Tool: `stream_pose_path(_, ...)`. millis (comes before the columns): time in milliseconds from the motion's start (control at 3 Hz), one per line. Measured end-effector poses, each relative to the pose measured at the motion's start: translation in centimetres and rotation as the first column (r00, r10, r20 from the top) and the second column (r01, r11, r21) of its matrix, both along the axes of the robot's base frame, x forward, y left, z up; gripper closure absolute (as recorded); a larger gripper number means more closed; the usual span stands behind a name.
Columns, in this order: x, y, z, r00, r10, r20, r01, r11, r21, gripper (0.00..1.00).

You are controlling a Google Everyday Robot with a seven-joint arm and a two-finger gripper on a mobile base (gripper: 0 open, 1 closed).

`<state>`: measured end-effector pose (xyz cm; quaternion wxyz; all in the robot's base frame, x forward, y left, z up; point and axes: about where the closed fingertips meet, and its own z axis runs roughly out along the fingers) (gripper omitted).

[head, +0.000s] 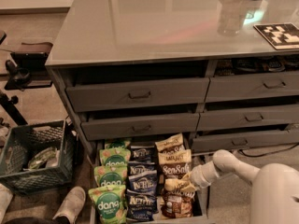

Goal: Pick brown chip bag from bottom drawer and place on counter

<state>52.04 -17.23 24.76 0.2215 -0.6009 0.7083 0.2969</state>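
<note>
The bottom drawer (203,208) is pulled out at floor level and holds three columns of snack bags. The right column has brown chip bags; the middle one (174,166) shows "Sea Salt" lettering, with one behind it (170,143) and one in front of it (176,202). My gripper (183,185), on the end of the white arm (224,164) reaching in from the lower right, is down at the tan top of the front brown bag and seems to touch it. The glossy grey counter (140,22) spans the cabinet top.
Dark blue Kettle bags (142,181) fill the middle column and green dang bags (111,178) the left. Upper drawers (140,94) stand partly open above. A checkered board (280,34) and a clear bottle (231,15) are on the counter's far right. A crate (32,155) and a shoe (70,204) are at the left.
</note>
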Motion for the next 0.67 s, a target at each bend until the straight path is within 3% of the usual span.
stream_pose_path(333,-1.4,-0.8,4.0,0.9986,-0.053,0.005,0.053,0.998,0.016,1.0)
stream_pose_path(667,-1.8,-2.2,10.3,0.9963,-0.079,0.034,0.077,0.996,0.04,1.0)
